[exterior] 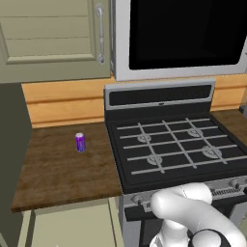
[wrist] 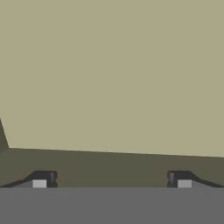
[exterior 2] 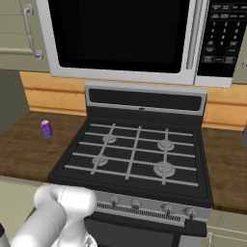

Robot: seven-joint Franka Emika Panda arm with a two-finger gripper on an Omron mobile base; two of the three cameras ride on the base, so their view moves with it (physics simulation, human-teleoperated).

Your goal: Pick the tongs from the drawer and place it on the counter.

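Fingertips (wrist: 39,181) of the gripper (wrist: 111,183) are standing wide apart in the hand view, gripping nothing and facing a plain olive-beige surface (wrist: 113,74) close up. Farther out, the counter (exterior: 62,166) is carrying a purple can (exterior: 80,142) left of the black gas stove (exterior: 173,149). Below it, a pale drawer (exterior: 72,224) is showing. Microwave (exterior 2: 212,38) buttons are too small for reading. I cannot tell where the tongs are lying.
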